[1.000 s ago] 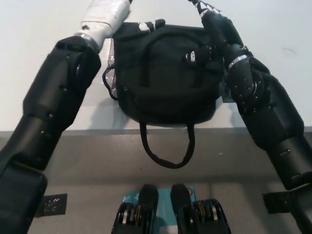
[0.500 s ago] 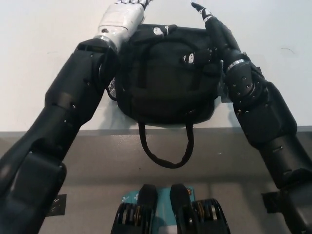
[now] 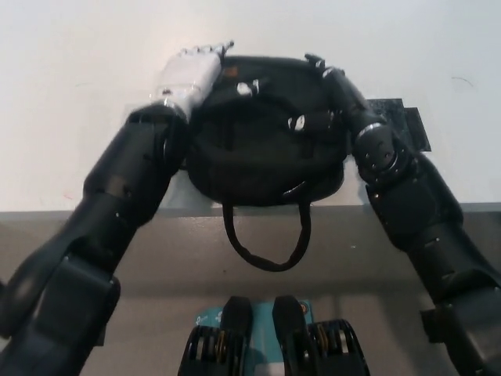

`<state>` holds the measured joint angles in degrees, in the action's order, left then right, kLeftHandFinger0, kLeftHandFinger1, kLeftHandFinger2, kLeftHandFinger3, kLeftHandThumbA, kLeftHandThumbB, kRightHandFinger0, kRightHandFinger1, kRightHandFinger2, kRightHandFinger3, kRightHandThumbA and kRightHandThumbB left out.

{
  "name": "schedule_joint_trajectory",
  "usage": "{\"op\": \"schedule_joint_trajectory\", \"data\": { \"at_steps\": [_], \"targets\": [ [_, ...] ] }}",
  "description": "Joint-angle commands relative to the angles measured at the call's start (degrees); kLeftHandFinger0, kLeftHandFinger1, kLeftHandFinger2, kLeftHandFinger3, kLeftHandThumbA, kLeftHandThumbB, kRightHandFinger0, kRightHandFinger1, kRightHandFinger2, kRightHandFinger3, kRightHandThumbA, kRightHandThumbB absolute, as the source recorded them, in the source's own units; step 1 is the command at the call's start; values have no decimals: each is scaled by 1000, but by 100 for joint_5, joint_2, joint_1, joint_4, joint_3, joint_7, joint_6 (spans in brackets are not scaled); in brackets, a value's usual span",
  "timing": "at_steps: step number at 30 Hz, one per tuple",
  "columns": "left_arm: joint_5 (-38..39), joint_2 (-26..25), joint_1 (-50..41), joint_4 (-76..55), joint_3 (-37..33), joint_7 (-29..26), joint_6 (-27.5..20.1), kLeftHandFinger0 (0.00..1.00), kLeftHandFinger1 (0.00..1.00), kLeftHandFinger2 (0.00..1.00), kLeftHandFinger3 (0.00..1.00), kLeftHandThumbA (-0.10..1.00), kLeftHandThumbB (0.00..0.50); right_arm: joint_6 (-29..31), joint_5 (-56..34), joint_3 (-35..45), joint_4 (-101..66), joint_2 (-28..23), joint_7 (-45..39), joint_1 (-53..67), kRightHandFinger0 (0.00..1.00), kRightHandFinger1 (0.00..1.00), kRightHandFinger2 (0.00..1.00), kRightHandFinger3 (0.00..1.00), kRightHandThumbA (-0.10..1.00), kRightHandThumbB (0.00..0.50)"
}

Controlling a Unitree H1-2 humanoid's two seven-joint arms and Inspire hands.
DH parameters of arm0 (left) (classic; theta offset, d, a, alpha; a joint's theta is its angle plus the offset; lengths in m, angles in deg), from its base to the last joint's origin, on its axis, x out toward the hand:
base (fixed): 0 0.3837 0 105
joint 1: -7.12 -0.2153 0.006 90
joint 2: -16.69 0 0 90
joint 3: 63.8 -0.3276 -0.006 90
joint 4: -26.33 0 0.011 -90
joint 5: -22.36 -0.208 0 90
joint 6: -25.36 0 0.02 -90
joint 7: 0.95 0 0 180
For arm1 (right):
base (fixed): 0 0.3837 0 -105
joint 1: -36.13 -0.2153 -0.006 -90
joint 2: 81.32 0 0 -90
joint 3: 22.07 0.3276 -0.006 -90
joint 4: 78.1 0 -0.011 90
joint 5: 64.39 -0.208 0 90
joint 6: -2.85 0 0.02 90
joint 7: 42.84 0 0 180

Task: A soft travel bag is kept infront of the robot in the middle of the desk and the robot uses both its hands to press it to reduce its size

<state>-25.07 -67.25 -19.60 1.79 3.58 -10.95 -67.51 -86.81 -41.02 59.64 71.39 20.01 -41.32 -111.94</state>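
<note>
Now the left robot hand (image 3: pixel 190 72) and right robot hand (image 3: pixel 333 82), both spread flat, flank the bag (image 3: pixel 266 129); uneven pressure could push it off the tabletop (image 3: pixel 70 86) edge.

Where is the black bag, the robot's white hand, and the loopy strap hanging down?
black bag (image 3: pixel 262 149), head view, its top middle.
white hand (image 3: pixel 190 74), head view, its back.
loopy strap (image 3: pixel 266 262), head view, loop's bottom.

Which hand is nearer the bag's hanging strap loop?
Right hand, slightly: it lies on the bag top right, while the left hand presses the far left corner, farther from the strap loop.
</note>
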Motion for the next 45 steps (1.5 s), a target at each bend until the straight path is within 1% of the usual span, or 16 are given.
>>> {"op": "schedule_joint_trajectory", "data": {
  "at_steps": [1, 6, 11, 14, 16, 18, 20, 21, 25, 26, 29, 31, 35, 37, 43, 45],
  "targets": [
    [218, 30, 16, 243, -54, -449, -130, 1000, 1000, 1000, 1000, 1000, 278, 376, -120, -90, 475, 105, 229, -244, 1000, 1000, 1000, 1000, 1000, 162],
    [336, 163, -168, 647, -97, -641, -206, 1000, 1000, 1000, 1000, 1000, 314, 525, -69, -244, 859, 133, 312, -165, 1000, 1000, 1000, 1000, 1000, 153],
    [363, 302, -339, 951, -208, -784, -261, 1000, 1000, 1000, 1000, 1000, 312, 574, -50, -388, 1025, 125, 394, -72, 1000, 1000, 1000, 1000, 1000, 155],
    [344, 404, -563, 1102, -351, -927, -299, 1000, 1000, 1000, 1000, 1000, 286, 654, -38, -477, 1225, 123, 423, 17, 1000, 1000, 1000, 1000, 1000, 143],
    [382, 405, -623, 1153, -379, -951, -367, 1000, 1000, 1000, 1000, 1000, 309, 686, -33, -528, 1374, 131, 463, -20, 1000, 1000, 1000, 1000, 1000, 132],
    [365, 426, -702, 1199, -439, -1024, -401, 1000, 1000, 1000, 1000, 1000, 310, 734, -42, -569, 1473, 120, 477, 11, 1000, 1000, 1000, 1000, 1000, 136],
    [354, 443, -757, 1233, -502, -1060, -386, 1000, 1000, 1000, 1000, 1000, 308, 744, -47, -613, 1522, 110, 494, 43, 1000, 1000, 1000, 1000, 1000, 125],
    [346, 451, -817, 1245, -537, -1071, -387, 1000, 1000, 1000, 1000, 1000, 304, 728, -67, -614, 1493, 107, 507, 97, 1000, 1000, 1000, 1000, 1000, 104],
    [344, 469, -920, 1324, -654, -1124, -370, 1000, 1000, 1000, 1000, 1000, 294, 807, -77, -660, 1577, 110, 584, 165, 1000, 1000, 1000, 1000, 1000, 115],
    [353, 470, -954, 1352, -679, -1119, -370, 1000, 1000, 1000, 1000, 1000, 283, 830, -47, -705, 1645, 116, 584, 172, 1000, 1000, 1000, 1000, 1000, 133],
    [365, 466, -974, 1381, -724, -1126, -363, 1000, 1000, 1000, 1000, 1000, 293, 848, -9, -792, 1710, 129, 623, 173, 1000, 1000, 1000, 1000, 1000, 145],
    [350, 458, -975, 1395, -768, -1117, -368, 1000, 1000, 1000, 1000, 1000, 295, 812, 71, -914, 1791, 143, 646, 178, 1000, 1000, 1000, 1000, 1000, 125],
    [391, 429, -896, 1393, -807, -1123, -391, 1000, 1000, 1000, 1000, 1000, 301, 778, 28, -985, 1826, 139, 716, 110, 1000, 1000, 1000, 1000, 1000, 128],
    [399, 384, -810, 1358, -841, -1098, -383, 1000, 1000, 1000, 1000, 1000, 281, 785, 12, -996, 1799, 125, 716, 27, 1000, 1000, 1000, 1000, 1000, 123],
    [466, 294, -566, 1296, -886, -1136, -421, 1000, 1000, 1000, 1000, 1000, 295, 884, -108, -902, 1706, 79, 729, -207, 1000, 1000, 1000, 1000, 1000, 122],
    [483, 268, -511, 1268, -887, -1156, -440, 1000, 1000, 1000, 1000, 1000, 292, 885, -125, -879, 1648, 88, 755, -278, 1000, 1000, 1000, 1000, 1000, 109]
  ]
}}
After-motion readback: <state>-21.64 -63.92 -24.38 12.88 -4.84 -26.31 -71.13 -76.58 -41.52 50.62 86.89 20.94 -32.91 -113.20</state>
